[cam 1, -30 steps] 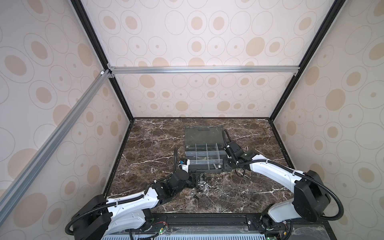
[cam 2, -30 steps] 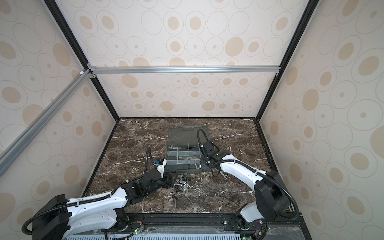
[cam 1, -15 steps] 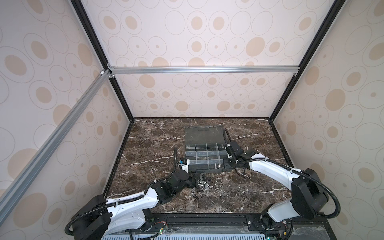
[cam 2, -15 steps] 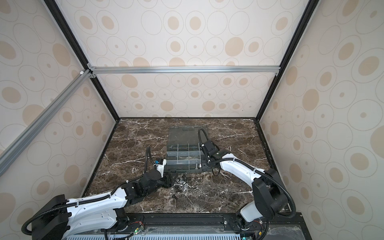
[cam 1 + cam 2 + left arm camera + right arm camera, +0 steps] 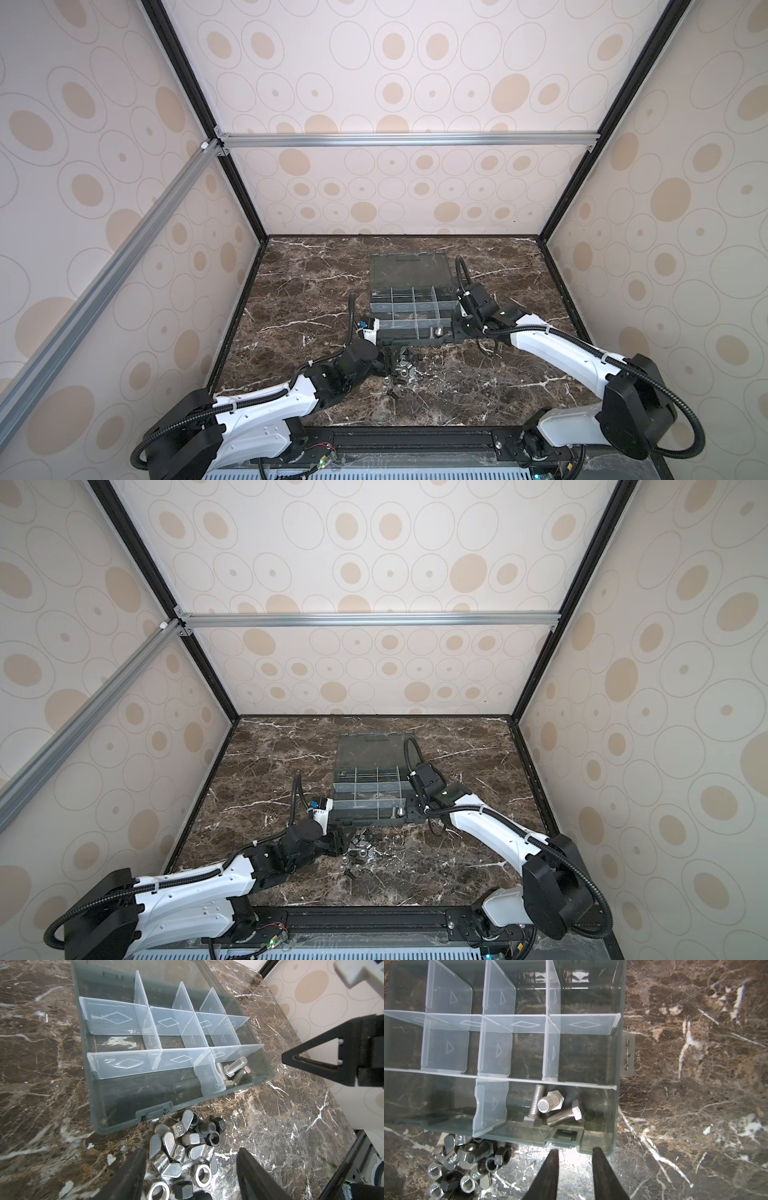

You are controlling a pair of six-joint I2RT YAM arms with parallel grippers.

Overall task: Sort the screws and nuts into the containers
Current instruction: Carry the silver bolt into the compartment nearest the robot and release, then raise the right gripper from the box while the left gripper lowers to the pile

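"Where are the arms?"
"Left gripper (image 5: 191, 1152) gapes wide, empty, over loose nuts (image 5: 200, 1172) on the tabletop (image 5: 291, 1126), at the box's (image 5: 124, 1109) near edge."
"The other?"
"Right gripper (image 5: 575, 1150) is slightly parted, empty, by the near-right compartment (image 5: 600, 1095), which holds three screws (image 5: 550, 1105)."

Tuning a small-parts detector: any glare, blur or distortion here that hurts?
Right wrist view: strong white glare on the brown marble tabletop just before the dark grey plastic organizer box; the three silver hex-head screws inside are sharp. Left wrist view: the black gripper fingers are blurred, the pile of silver and black nuts and screws crisp. In both top views: wide-angle splay, parts tiny.
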